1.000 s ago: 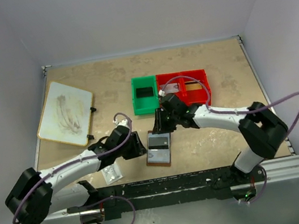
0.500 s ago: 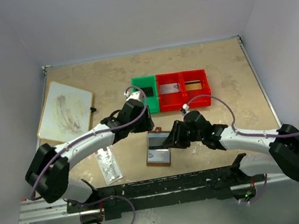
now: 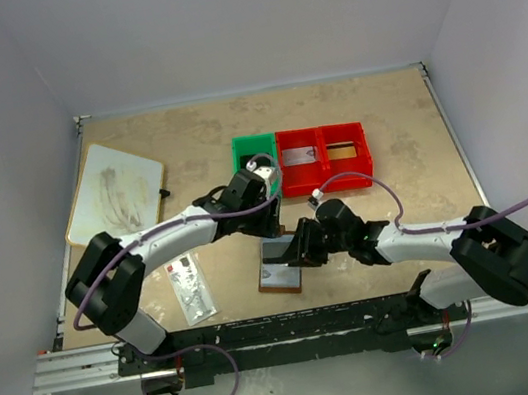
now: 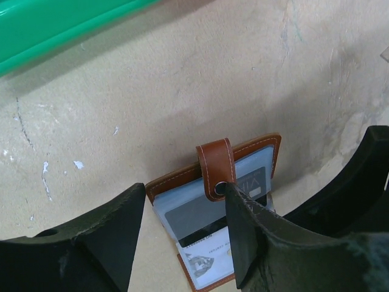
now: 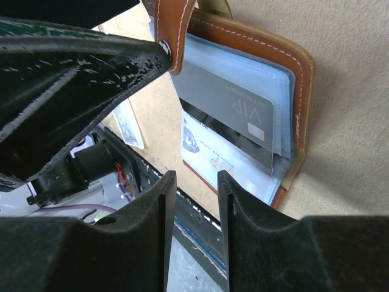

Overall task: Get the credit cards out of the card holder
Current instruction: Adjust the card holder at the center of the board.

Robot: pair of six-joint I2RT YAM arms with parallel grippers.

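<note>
The card holder point(image 3: 280, 268) lies open on the table, a brown leather wallet with its snap tab point(image 4: 216, 168) folded over the far edge. In its bluish pockets sit the credit cards: a silvery grey one point(image 5: 234, 104) on top and a paler one point(image 5: 214, 159) below it. My left gripper point(image 4: 185, 194) hovers open over the wallet's far end, and its right fingertip point(image 4: 234, 198) is against the tab's snap. At the wallet's right side my right gripper point(image 5: 193, 179) is open by a narrow gap, with nothing between its fingers.
A green bin point(image 3: 256, 164) and a red two-part bin point(image 3: 324, 157) stand just beyond the wallet. A white board point(image 3: 114, 199) lies at the far left. A clear packet point(image 3: 190, 291) lies left of the wallet. The black rail point(image 3: 296, 326) runs along the near edge.
My left arm swung from the wallet's left side round to its far end and opened wider. My right arm came back from the far end to the wallet's right side.
</note>
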